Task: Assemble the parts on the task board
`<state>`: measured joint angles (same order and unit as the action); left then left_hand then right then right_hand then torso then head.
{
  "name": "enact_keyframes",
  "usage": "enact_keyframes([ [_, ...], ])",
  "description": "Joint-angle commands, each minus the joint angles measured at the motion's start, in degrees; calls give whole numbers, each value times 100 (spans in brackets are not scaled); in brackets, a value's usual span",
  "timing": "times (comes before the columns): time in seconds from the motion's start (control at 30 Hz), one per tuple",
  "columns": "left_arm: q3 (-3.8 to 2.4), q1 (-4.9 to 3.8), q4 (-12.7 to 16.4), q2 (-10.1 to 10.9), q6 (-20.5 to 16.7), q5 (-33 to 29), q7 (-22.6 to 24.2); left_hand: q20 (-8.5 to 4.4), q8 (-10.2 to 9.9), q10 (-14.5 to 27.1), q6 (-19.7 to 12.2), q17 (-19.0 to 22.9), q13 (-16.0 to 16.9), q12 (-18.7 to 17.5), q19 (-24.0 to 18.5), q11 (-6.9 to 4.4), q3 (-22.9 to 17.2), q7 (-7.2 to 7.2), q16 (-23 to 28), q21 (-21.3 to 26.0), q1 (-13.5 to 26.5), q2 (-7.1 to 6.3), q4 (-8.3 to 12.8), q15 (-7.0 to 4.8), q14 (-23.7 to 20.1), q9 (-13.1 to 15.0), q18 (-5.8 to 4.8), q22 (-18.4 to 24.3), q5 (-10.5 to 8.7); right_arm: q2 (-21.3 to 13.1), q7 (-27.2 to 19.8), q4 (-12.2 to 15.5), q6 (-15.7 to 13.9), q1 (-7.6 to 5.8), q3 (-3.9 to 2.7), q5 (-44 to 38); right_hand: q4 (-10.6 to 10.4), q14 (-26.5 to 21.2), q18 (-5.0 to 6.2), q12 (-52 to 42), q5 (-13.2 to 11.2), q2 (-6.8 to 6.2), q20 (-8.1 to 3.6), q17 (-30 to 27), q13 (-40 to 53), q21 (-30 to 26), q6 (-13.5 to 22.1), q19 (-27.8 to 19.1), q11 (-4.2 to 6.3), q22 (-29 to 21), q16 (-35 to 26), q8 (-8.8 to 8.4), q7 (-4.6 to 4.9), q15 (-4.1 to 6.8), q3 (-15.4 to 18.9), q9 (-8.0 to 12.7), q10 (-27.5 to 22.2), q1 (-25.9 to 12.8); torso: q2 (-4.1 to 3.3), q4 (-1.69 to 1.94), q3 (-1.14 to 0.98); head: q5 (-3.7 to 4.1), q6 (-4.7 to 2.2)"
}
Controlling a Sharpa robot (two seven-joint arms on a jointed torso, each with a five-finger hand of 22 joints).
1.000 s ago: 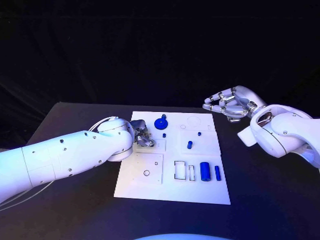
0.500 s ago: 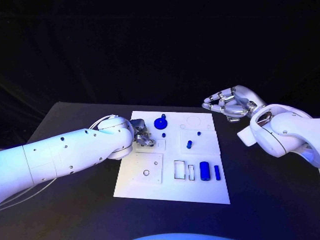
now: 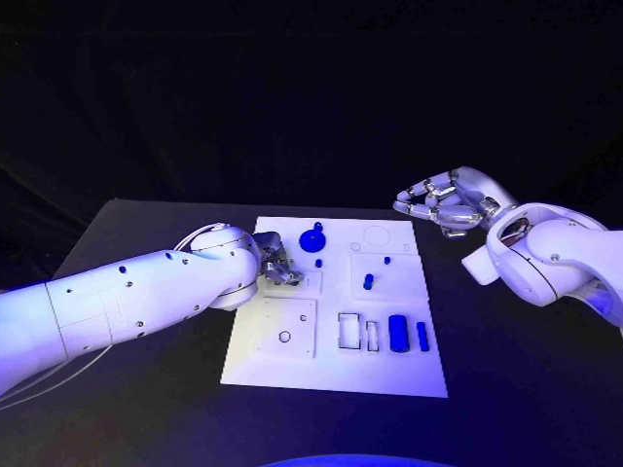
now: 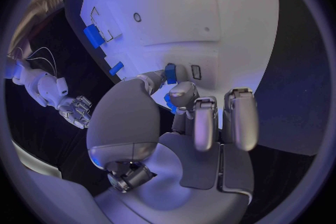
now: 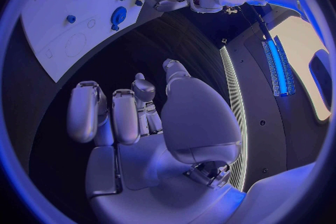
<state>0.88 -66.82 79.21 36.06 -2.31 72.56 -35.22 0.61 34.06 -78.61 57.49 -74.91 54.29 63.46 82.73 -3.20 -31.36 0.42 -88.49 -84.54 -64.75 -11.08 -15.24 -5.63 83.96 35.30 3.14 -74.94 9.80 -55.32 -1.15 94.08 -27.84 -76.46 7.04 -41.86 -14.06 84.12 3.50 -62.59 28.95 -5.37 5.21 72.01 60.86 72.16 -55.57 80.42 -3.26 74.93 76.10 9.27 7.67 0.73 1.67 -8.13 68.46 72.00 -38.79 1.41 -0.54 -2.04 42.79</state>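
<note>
Blue part [image 4: 170, 73] pinched (fingertips [image 4: 183, 91]), left hand [image 4: 183, 123].

Black tabletop [image 3: 143, 253] with a straight far edge, lit by bluish light. Behind it hangs a dark curtain [image 3: 311, 97] in faint folds. Right wrist view: a pale floor patch [image 5: 301, 61], a glowing blue strip [image 5: 274, 64], and a thin lit strip [image 5: 234, 117].

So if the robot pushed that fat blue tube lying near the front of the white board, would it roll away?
Probably. The blue tube looks round and lies on its side on the flat task board, so a sideways nudge could roll it. It looks stiff and likely light.
</note>
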Motion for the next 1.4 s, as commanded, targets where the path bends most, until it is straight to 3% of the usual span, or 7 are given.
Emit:
enact_keyframes([
  [0.03,40,45,-57,7,183,3,-190,-16,-27,2,15,-1347,9,37,4,3,61,32,-25,19,-20,44,-34,-46,554,-27,-34,-248,2,0,-12,7,86,2,0,-58,5,156,67,-17,42,23,-11,0,-5,-29,-18,-4,11,462,-39,31,21,36,35,8,-18,-58,-2,2,2,-1,-11],
  [0.37,39,41,-70,-8,139,-22,-191,-16,-41,-7,44,-1350,32,71,14,9,267,37,-27,15,39,111,-147,-41,555,-63,-36,-262,3,4,-9,-4,91,2,0,-59,2,156,68,-15,49,26,-11,0,-7,-32,-17,-5,12,460,-40,32,21,36,38,8,-20,-61,-1,1,-3,2,-24],
  [1.1,38,34,-104,-21,81,-65,-198,-12,-94,-23,116,-1353,62,132,40,14,792,39,-29,4,525,266,-166,-37,556,-167,-43,-302,17,11,4,-27,102,2,1,-62,2,156,68,-15,49,26,-11,0,-7,-32,-17,-5,12,460,-40,32,21,36,38,8,-20,-61,-2,2,-5,0,-34],
  [1.4,38,33,-107,-24,48,-67,-199,-13,-101,-22,124,-1353,61,135,41,14,871,39,-28,5,587,265,-164,-37,556,-180,-43,-302,19,19,11,-42,111,3,3,-62,2,156,68,-15,49,26,-11,0,-7,-32,-17,-5,12,460,-40,32,21,36,38,8,-20,-61,0,3,1,11,-45],
])
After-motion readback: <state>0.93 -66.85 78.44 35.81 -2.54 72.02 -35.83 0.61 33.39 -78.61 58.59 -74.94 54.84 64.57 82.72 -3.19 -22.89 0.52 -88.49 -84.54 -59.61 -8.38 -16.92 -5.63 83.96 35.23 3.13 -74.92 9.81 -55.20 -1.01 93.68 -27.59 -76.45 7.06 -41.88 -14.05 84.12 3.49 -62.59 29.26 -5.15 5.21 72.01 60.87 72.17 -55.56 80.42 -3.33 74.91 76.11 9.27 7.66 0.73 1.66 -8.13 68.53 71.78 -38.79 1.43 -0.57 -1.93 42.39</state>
